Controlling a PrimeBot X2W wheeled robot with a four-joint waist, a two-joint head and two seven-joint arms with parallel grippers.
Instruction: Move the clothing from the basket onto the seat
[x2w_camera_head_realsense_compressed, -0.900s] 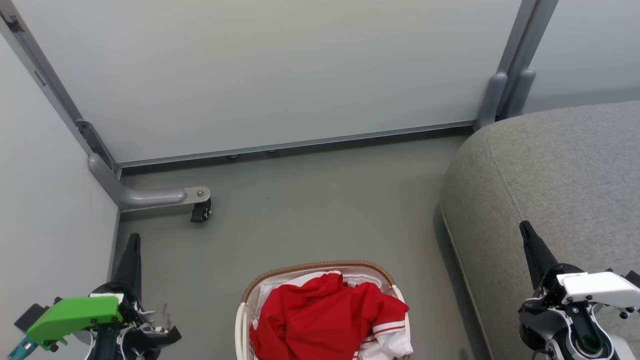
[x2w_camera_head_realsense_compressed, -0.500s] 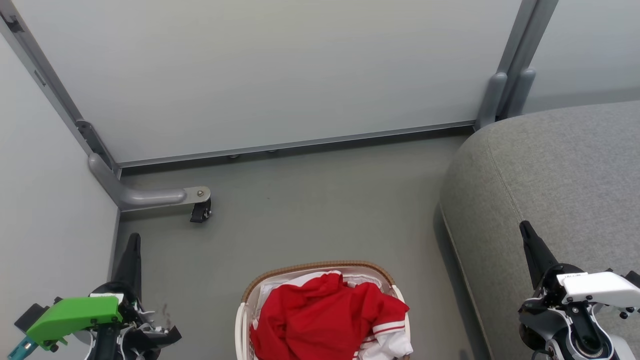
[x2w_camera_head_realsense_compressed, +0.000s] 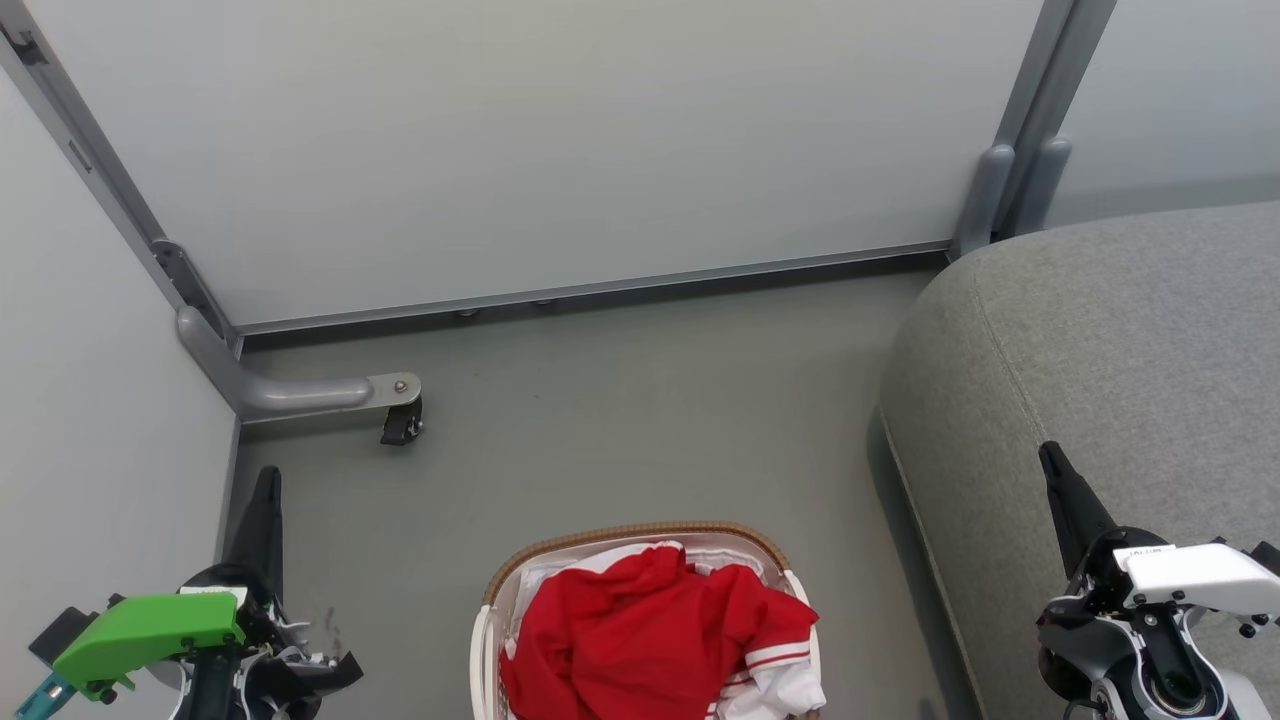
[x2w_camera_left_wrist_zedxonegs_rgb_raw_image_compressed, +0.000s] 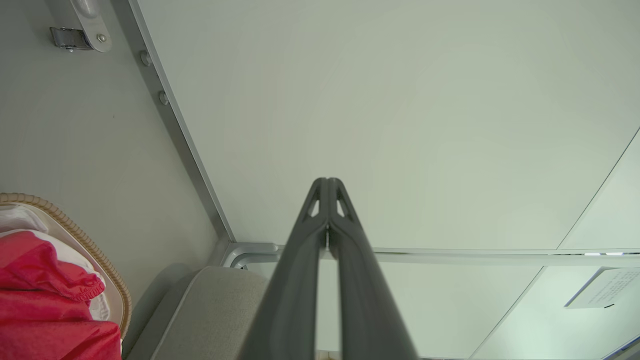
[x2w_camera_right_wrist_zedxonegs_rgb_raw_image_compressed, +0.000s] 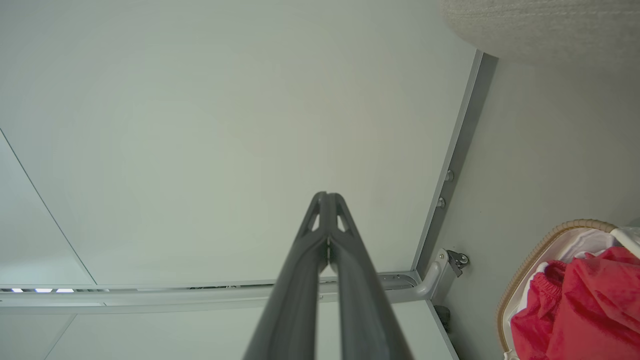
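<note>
The red clothing (x2w_camera_head_realsense_compressed: 645, 640) with white striped cuffs lies heaped in the white basket (x2w_camera_head_realsense_compressed: 634, 534), which stands on the floor at the bottom centre of the head view. The grey seat (x2w_camera_head_realsense_compressed: 1120, 330) fills the right side. My left gripper (x2w_camera_head_realsense_compressed: 266, 478) is at the lower left, apart from the basket, its fingers pressed together and holding nothing. My right gripper (x2w_camera_head_realsense_compressed: 1048, 452) is shut and empty over the seat's near part. In the left wrist view the left gripper (x2w_camera_left_wrist_zedxonegs_rgb_raw_image_compressed: 327, 181), the clothing (x2w_camera_left_wrist_zedxonegs_rgb_raw_image_compressed: 45, 305) and the basket rim (x2w_camera_left_wrist_zedxonegs_rgb_raw_image_compressed: 85, 240) show. In the right wrist view, beside the right gripper (x2w_camera_right_wrist_zedxonegs_rgb_raw_image_compressed: 326, 195), are the clothing (x2w_camera_right_wrist_zedxonegs_rgb_raw_image_compressed: 585, 310) and the basket (x2w_camera_right_wrist_zedxonegs_rgb_raw_image_compressed: 530, 270).
Pale partition panels close off the back and left, with a metal foot and black castor (x2w_camera_head_realsense_compressed: 400, 425) on the floor at the left. Grey floor (x2w_camera_head_realsense_compressed: 640, 420) lies between the basket, panels and seat.
</note>
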